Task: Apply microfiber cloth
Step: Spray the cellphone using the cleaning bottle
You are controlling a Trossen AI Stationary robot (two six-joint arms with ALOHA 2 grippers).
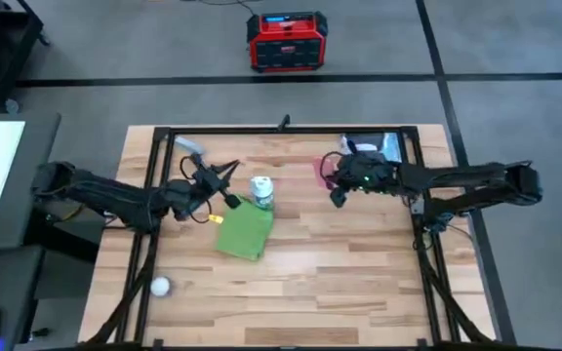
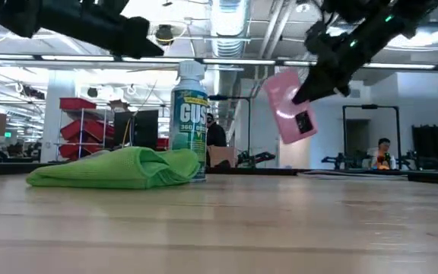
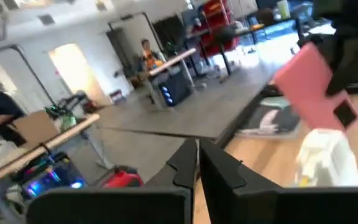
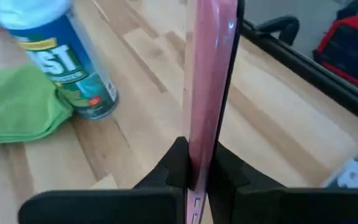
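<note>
Cloth (image 1: 243,234) flat on surface (image 1: 359,283), just beside closed, empty left pincer (image 1: 230,172); right pincer (image 1: 332,178) well apart, clamping pink phone (image 2: 290,106).

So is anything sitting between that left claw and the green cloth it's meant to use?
Nothing visible does. The left gripper hangs shut just above and beside the microfiber cloth. The spray can stands against the cloth's far edge, off to the side of that path.

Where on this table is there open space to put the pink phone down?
Bare wood spans the near right, below the right gripper clamping the pink phone. Crowded: the middle left, where the bright green microfiber cloth touches the blue-green spray can by the left gripper. A small white ball sits near-left.
</note>
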